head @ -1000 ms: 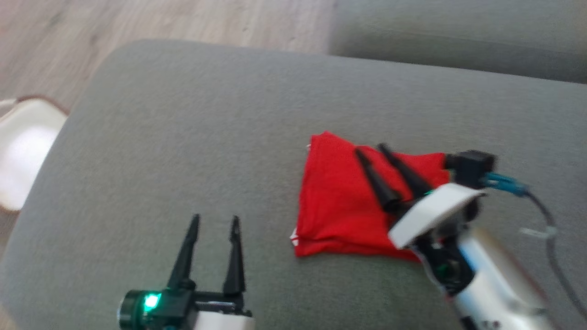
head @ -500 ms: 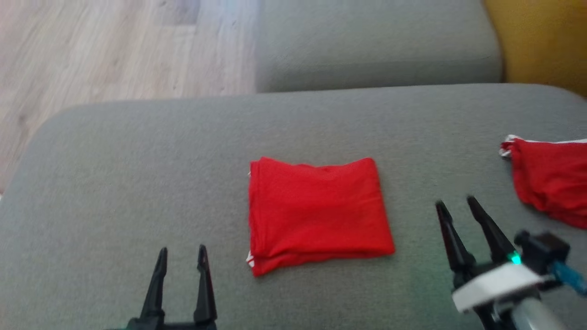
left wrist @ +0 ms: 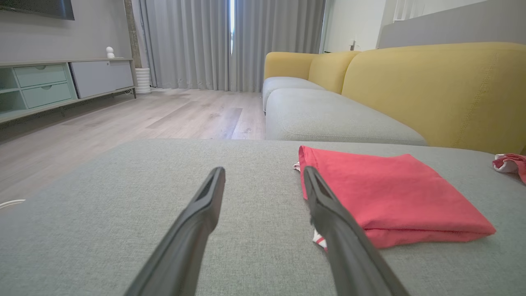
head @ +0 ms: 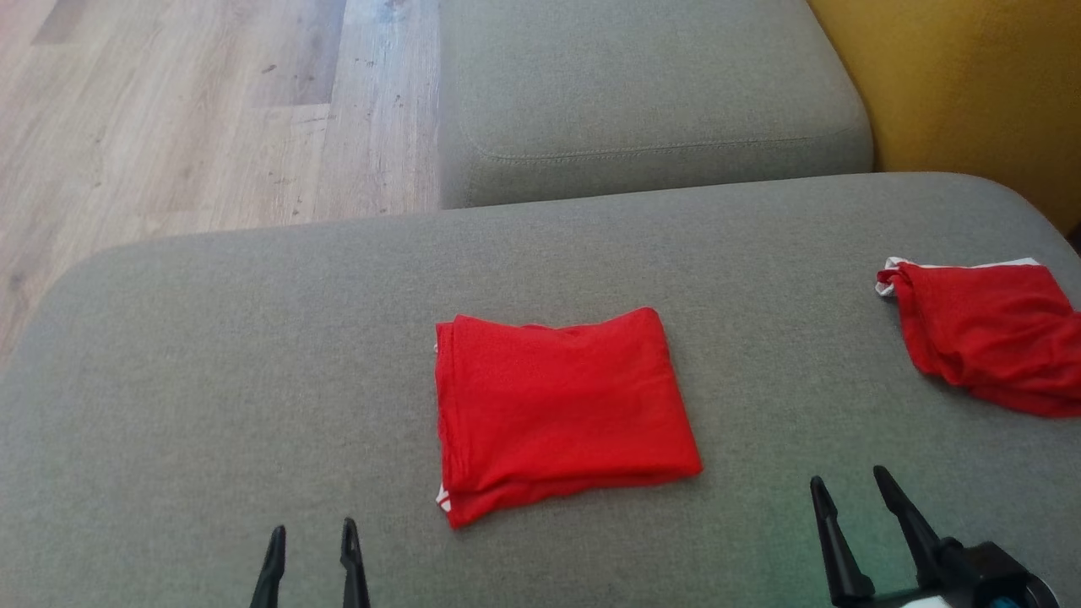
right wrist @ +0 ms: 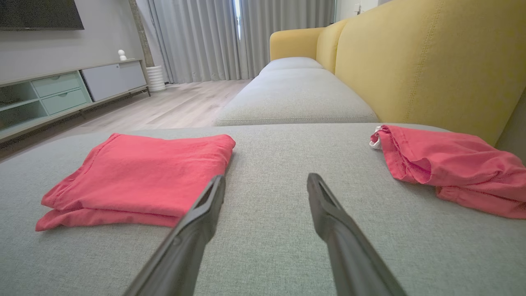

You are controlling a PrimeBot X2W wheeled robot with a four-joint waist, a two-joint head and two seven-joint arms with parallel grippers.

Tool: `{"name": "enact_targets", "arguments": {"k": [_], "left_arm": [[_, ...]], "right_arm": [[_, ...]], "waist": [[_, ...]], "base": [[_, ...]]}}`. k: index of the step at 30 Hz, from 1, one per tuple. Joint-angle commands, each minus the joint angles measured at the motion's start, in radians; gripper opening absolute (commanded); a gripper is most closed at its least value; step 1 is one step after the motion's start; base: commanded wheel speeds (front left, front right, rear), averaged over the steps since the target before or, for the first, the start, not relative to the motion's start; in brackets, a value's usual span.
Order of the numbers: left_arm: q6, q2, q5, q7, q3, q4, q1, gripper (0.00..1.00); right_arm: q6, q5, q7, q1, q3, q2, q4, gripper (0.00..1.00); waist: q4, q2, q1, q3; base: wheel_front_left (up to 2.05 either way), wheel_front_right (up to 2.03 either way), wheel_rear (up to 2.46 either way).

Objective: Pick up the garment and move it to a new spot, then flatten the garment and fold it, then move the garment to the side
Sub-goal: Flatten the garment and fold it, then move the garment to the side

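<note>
Folded red garment [head: 562, 414] is lying flat near the middle of the grey cushion [head: 211, 380]. It is a neat rectangle in stacked layers, with a sliver of white trim showing at its near left corner. Nothing is touching it.

My left gripper [head: 312, 528] is hovering at the bottom edge of the head view, near the garment's left side but apart from it, fingers parted and holding nothing. My right gripper [head: 849, 476] is sitting at the lower right, jaws likewise spread and empty. It is pointing over the bare cushion between the folded garment and a second red garment [head: 988, 342].

That second one is lying bunched near the cushion's right edge, well apart from the folded one, with white trim showing at its far left corner.

Beyond the cushion, a grey seat [head: 650, 93] is running away from me. A yellow sofa back [head: 954, 93] is rising on the right, and pale wood floor [head: 169, 110] is showing on the left.
</note>
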Motion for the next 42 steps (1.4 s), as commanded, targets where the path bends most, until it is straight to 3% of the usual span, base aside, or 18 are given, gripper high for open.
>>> {"name": "enact_targets", "arguments": {"k": [1, 35, 42], "left_arm": [[-0.009, -0.008, 0.013, -0.008, 0.044, -0.025, -0.024, 1.0], [-0.028, -0.008, 0.007, -0.008, 0.055, -0.029, -0.029, 1.0], [-0.027, -0.008, 0.01, -0.008, 0.044, -0.046, -0.052, 1.0]], "right_arm": [[-0.001, -0.016, -0.013, -0.027, 0.014, -0.003, -0.045, 1.0], [-0.001, -0.053, -0.014, -0.026, -0.005, 0.006, -0.047, 1.0], [-0.001, -0.025, -0.014, -0.064, 0.0, 0.003, 0.033, 1.0]], "waist": [[0.003, 0.0, 0.0001, 0.0], [0.044, 0.0, 0.0001, 0.007], [0.065, 0.0, 0.0001, 0.039]], "base": [[0.0, 0.0, 0.0], [0.0, 0.0, 0.0], [0.0, 0.0, 0.0]]}}
